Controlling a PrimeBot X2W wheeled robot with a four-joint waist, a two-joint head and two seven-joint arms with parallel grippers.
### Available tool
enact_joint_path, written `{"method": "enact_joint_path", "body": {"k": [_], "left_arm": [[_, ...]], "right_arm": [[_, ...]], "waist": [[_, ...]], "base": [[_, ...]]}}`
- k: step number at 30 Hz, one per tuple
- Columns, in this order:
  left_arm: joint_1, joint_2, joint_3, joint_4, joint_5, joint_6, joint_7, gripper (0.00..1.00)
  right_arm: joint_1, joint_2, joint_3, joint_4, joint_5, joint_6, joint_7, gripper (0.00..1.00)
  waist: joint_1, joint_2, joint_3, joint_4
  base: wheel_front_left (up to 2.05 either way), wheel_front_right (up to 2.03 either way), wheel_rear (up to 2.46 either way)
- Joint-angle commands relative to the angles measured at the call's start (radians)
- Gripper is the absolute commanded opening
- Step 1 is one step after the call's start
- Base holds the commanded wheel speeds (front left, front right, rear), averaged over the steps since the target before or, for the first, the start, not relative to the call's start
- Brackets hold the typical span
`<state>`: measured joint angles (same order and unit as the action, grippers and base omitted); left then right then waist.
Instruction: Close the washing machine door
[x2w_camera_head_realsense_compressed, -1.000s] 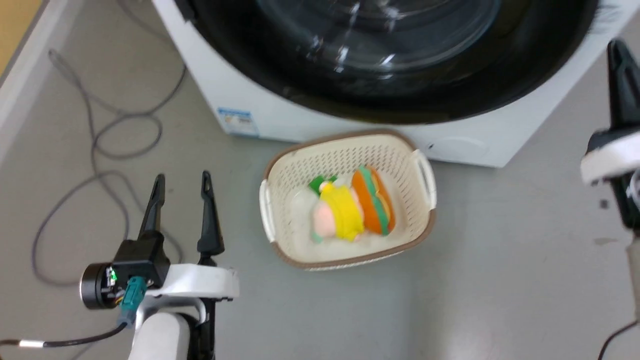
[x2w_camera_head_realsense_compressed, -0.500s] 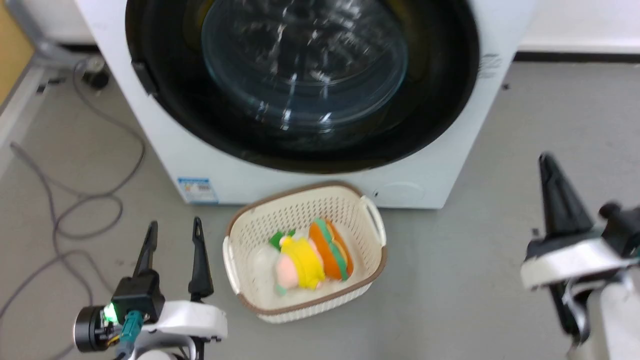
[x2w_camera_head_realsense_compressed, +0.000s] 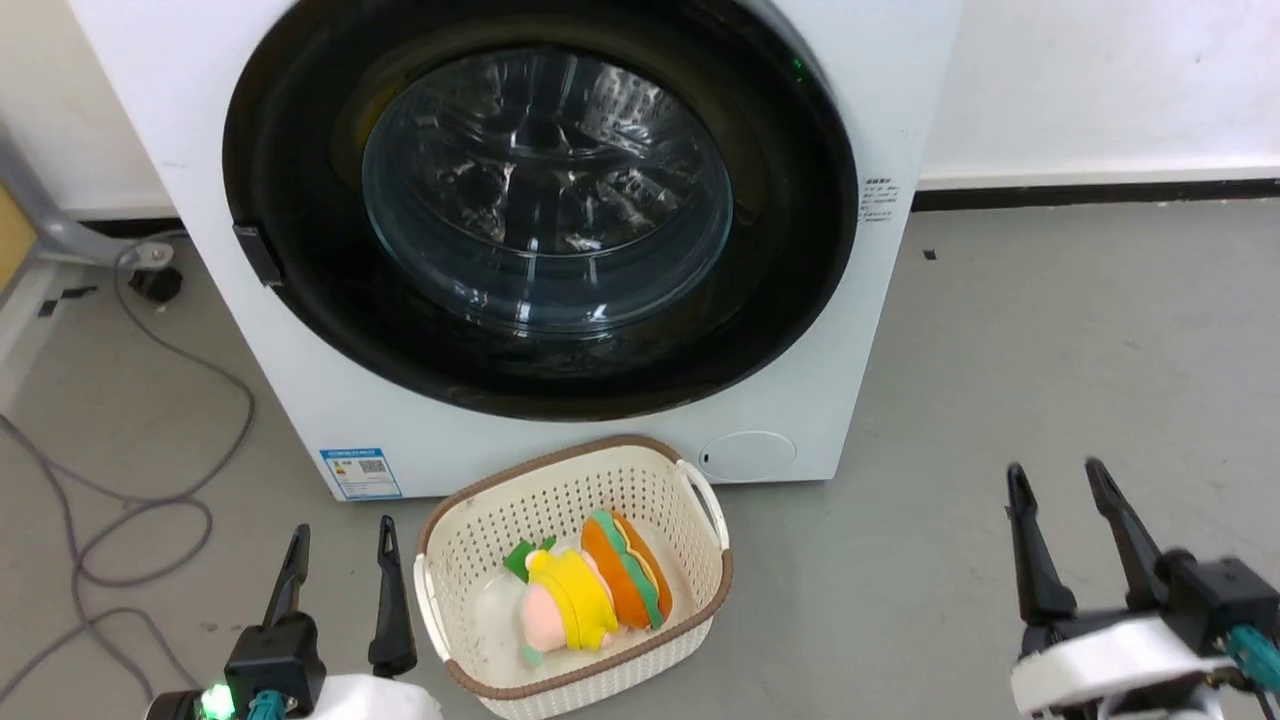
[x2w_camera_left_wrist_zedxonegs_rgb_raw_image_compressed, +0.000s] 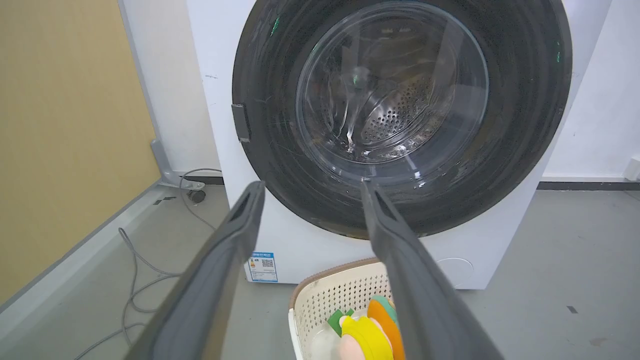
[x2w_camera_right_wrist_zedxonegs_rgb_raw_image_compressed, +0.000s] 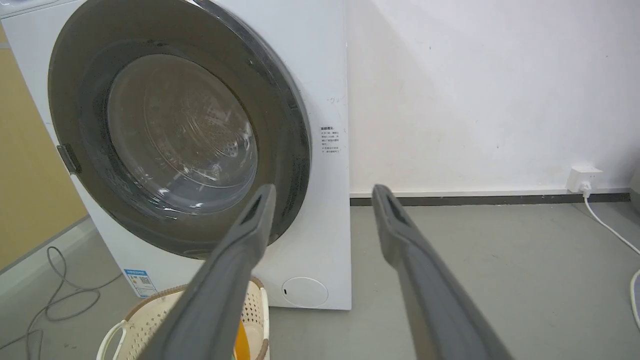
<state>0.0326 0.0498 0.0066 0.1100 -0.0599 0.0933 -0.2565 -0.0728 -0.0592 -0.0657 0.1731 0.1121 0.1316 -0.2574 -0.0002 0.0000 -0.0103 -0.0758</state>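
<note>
Faces the washing machine (x2w_camera_head_realsense_compressed: 560, 455), white, standing on the grey floor (x2w_camera_head_realsense_compressed: 1000, 330) against a white wall (x2w_camera_head_realsense_compressed: 1100, 80). Finds the washing machine door (x2w_camera_head_realsense_compressed: 545, 190) lying flat against the machine's front, black rim flush all round, with the steel drum (x2w_camera_left_wrist_zedxonegs_rgb_raw_image_compressed: 395, 117) showing through the bulging glass. Sees the small black handle tab (x2w_camera_head_realsense_compressed: 257, 253) on the rim's left edge in the head view, and a blue sticker (x2w_camera_head_realsense_compressed: 360, 472) at the lower left corner of the front panel.

Holds the left pincer (x2w_camera_head_realsense_compressed: 342, 527) low at the lower left of the head view, fingers spread with nothing between them, just left of a cream basket (x2w_camera_head_realsense_compressed: 470, 530). Holds the right pincer (x2w_camera_head_realsense_compressed: 1055, 468) at the lower right, fingers likewise spread and bare, over open floor well apart from the machine. Looks along the left wrist view straight at the door, and along the right wrist view at the door's right side and the wall.

Notes the basket on the floor just in front of the machine, below the door, with soft toys (x2w_camera_head_realsense_compressed: 575, 600) in yellow, pink, orange and green inside. Notes a grey cable (x2w_camera_head_realsense_compressed: 130, 500) looped on the floor at the left.
</note>
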Motion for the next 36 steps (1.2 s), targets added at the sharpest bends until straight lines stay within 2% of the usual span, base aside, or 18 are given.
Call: {"method": "enact_joint_path", "body": {"k": [1, 9, 10, 36], "left_arm": [[0.018, 0.002, 0.002, -0.003, 0.005, 0.000, -0.005, 1.00], [0.024, 0.001, -0.002, -0.006, 0.009, -0.005, -0.005, 1.00], [0.013, 0.000, -0.002, -0.003, 0.006, -0.002, 0.000, 0.00], [0.005, 0.000, -0.002, -0.022, 0.015, -0.018, 0.047, 0.00]], "right_arm": [[0.035, 0.008, -0.005, -0.018, 0.005, -0.001, -0.004, 1.00], [0.062, 0.009, 0.001, -0.022, 0.038, -0.001, -0.004, 1.00], [0.050, 0.004, 0.001, -0.019, 0.035, 0.000, 0.000, 0.00], [0.053, 0.004, 0.012, -0.047, 0.008, 0.000, 0.047, 0.00]], "waist": [[0.0002, 0.0000, -0.007, -0.002], [0.0002, 0.0000, -0.017, -0.002], [0.0002, 0.0000, -0.017, -0.002], [0.0002, 0.0000, -0.012, 0.012]], "base": [[0.00, 0.00, 0.00], [0.00, 0.00, 0.00], [0.00, 0.00, 0.00], [0.00, 0.00, 0.00]]}}
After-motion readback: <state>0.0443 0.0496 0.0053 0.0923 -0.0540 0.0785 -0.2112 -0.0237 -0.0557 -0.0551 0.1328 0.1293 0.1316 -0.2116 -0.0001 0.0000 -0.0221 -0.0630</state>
